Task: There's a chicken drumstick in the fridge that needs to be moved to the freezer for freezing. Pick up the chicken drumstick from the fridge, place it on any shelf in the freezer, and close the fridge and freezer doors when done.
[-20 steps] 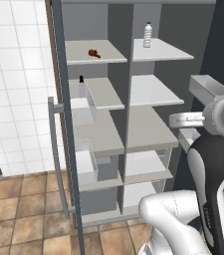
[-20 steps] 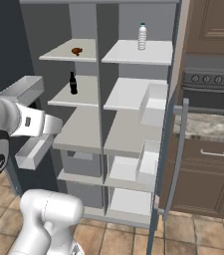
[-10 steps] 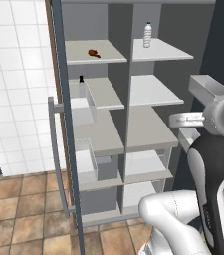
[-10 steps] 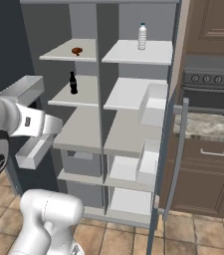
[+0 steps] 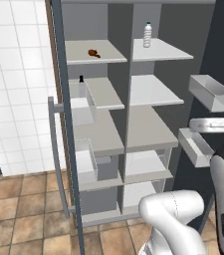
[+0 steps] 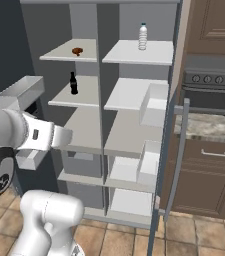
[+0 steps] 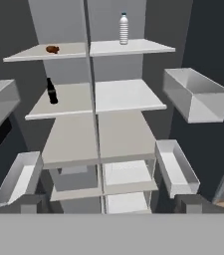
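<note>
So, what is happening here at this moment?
A white robot arm stands in front of the tall appliance with both doors open. Its gripper is open and holds nothing. The chicken drumstick lies on the top shelf of the left section, above the small dark bottle. A clear water bottle stands on the top shelf of the right section. Nothing has been picked up yet.

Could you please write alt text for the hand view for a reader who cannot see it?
An open two-section appliance: a small reddish-brown chicken drumstick on the top left shelf, a dark bottle one shelf below, a clear water bottle top right. White bins flank the pale grey shelves.
</note>
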Motion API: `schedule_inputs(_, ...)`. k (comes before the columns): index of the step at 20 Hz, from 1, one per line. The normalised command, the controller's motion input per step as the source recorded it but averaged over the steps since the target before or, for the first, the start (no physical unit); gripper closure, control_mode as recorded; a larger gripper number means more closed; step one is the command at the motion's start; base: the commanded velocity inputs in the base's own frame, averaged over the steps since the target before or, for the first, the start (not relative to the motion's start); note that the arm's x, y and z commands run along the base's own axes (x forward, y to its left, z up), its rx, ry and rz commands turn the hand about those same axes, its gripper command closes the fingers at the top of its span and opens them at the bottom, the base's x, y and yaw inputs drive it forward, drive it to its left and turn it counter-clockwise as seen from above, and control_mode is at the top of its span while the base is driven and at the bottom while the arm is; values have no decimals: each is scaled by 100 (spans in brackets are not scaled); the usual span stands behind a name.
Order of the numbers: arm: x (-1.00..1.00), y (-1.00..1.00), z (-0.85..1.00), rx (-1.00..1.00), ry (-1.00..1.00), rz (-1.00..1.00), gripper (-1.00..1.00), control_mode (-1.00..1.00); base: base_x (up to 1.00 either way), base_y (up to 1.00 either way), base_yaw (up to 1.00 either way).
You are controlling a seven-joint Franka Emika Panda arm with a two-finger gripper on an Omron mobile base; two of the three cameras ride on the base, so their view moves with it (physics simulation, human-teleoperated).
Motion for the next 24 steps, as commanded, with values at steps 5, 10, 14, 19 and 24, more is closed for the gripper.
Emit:
schedule_inputs(5,-35,-73,-1,4,-16,-5,-100,-100,0,0,0)
schedule_inputs(10,-19,-56,-3,1,-15,-1,-100,-100,0,0,0)
schedule_inputs(14,0,-55,-1,0,-11,0,-100,-100,0,0,0)
schedule_inputs(19,4,-53,-3,-7,-4,6,-100,-100,0,0,0)
schedule_inputs(24,12,-59,-19,-8,-5,16,-100,-100,0,0,0)
